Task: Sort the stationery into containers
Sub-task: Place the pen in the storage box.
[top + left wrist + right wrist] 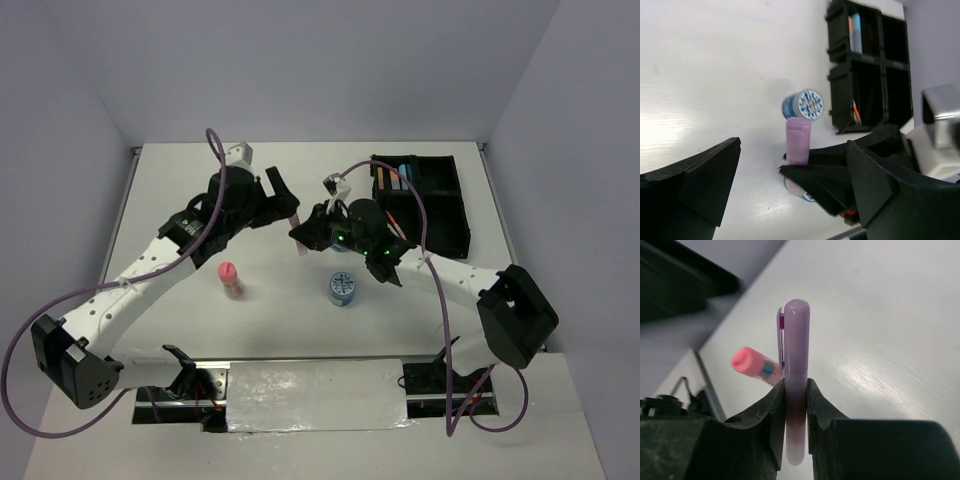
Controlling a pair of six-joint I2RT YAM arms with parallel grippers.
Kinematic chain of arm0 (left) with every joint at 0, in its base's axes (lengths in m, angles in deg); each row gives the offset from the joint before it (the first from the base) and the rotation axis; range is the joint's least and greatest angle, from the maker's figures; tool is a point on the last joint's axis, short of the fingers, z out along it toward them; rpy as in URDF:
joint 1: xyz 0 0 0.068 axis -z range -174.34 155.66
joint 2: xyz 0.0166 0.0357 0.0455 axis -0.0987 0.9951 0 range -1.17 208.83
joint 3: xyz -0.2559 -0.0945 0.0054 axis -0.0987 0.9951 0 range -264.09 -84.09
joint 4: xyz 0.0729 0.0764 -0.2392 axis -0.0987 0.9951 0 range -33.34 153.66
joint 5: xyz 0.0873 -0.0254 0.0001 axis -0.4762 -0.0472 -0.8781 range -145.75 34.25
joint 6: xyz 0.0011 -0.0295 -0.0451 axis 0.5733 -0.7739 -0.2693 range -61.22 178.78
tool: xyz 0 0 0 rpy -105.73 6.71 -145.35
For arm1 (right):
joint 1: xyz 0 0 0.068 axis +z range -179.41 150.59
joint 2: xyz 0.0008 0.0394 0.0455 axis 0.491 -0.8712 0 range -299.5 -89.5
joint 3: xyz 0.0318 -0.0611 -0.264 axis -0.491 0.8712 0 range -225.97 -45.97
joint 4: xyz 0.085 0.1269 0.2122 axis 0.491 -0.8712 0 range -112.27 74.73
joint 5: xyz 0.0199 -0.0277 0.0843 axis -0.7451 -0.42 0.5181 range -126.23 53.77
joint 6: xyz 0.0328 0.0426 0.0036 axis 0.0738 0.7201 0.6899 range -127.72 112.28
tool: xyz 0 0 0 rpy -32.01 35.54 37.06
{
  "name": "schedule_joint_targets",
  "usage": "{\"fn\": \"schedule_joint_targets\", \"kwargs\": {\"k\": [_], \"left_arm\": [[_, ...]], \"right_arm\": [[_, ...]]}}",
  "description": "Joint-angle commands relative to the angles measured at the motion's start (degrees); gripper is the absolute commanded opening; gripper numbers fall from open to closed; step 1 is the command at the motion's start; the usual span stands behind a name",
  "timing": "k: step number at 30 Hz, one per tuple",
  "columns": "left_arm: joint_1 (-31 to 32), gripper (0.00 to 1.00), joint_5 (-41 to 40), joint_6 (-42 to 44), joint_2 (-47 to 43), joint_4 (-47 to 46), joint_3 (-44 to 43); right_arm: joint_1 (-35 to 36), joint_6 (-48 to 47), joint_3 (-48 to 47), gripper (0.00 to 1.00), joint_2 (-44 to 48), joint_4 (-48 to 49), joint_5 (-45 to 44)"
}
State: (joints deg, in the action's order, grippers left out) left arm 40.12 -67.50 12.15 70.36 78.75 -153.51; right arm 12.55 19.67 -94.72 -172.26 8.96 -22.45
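Right wrist view: the right gripper (pixel 796 390) is pinched narrow on the lower barrel of a purple plastic highlighter stick (pixel 796 350). The stick stands up between the pads, its rounded cap and clip clear above them, held off the table. In the left wrist view the left gripper (pixel 790 180) is spread wide on either side of the same stick and touches nothing.

The highlighter looks light, rigid and glossy. I would expect it to pivot or slip in a loose pinch, so a hold on the plain barrel below the clip, as here, seems the sound one.

Further out on the white table (pixel 200 180) a pink bottle (pixel 231 280) stands upright, with a round blue-white patterned tub (pixel 342 288) near it.

The black four-compartment plastic tray (pixel 440 200) lies to the right. Its far-left compartment holds short orange (pixel 390 178) and blue sticks (pixel 405 175); a thin orange pen (pixel 855 112) leans in the near-left one. The other two are too dark to judge.
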Motion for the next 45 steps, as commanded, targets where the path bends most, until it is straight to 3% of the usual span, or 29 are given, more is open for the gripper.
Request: {"fn": "schedule_joint_targets", "kwargs": {"k": [1, 4, 10, 14, 17, 20, 23, 30, 33, 38, 42, 45], "left_arm": [[0.17, 0.99, -12.74, 1.98, -3.32, 10.57, -9.83], [0.17, 0.99, -20.41, 6.78, -5.6, 20.7, -14.94], [0.17, 0.99, -14.89, 18.31, -15.53, 24.49, -3.65], [0.17, 0.99, -12.78, 22.45, -24.39, 21.87, 6.37], [0.17, 0.99, -4.71, 24.48, -30.72, 14.43, 16.75], [0.43, 0.99, -0.74, 25.53, -32.59, 12.88, 17.76], [0.17, 0.99, -6.86, 24.49, -33.12, 12.37, 19.15], [0.08, 0.99, -6.44, 23.87, -26.97, 14.12, 17.92], [0.08, 0.99, -6.62, 23.87, -26.79, 14.3, 17.66], [0.08, 0.99, -5.83, 24.22, -28.98, 13.42, 18.36], [0.08, 0.99, -6.18, 24.05, -28.73, 13.68, 18.19], [0.0, 0.99, -7.5, 23.69, -28.37, 14.21, 17.93]], "right_arm": [[-4.15, -7.77, -4.67, 0.0, -0.47, -6.98, -3.31], [-11.52, -13.76, -10.73, 0.0, -2.39, -18.4, -4.98], [-24.79, -21.24, -26.63, 0.0, -11.07, -34.58, -11.93], [-27.89, -24.67, -39.81, 0.0, -21.1, -41.96, -17.38], [-29.12, -26.86, -52.01, 0.0, -30.41, -45.22, -21.24], [-30.08, -29.93, -58.79, 0.02, -34.12, -47.33, -23.36], [-30.88, -30.91, -64.69, 0.05, -39.3, -50.76, -24.24], [-32.28, -30.65, -62.35, 0.12, -40.2, -49.54, -23.63], [-32.81, -30.21, -60.94, 0.21, -40.46, -48.49, -23.45], [-33.52, -29.77, -61.72, 0.49, -41.51, -48.84, -22.22], [-33.69, -29.86, -61.81, 0.56, -40.9, -49.28, -21.87], [-33.52, -28.98, -61.2, 0.67, -38.71, -49.98, -20.47]]}}
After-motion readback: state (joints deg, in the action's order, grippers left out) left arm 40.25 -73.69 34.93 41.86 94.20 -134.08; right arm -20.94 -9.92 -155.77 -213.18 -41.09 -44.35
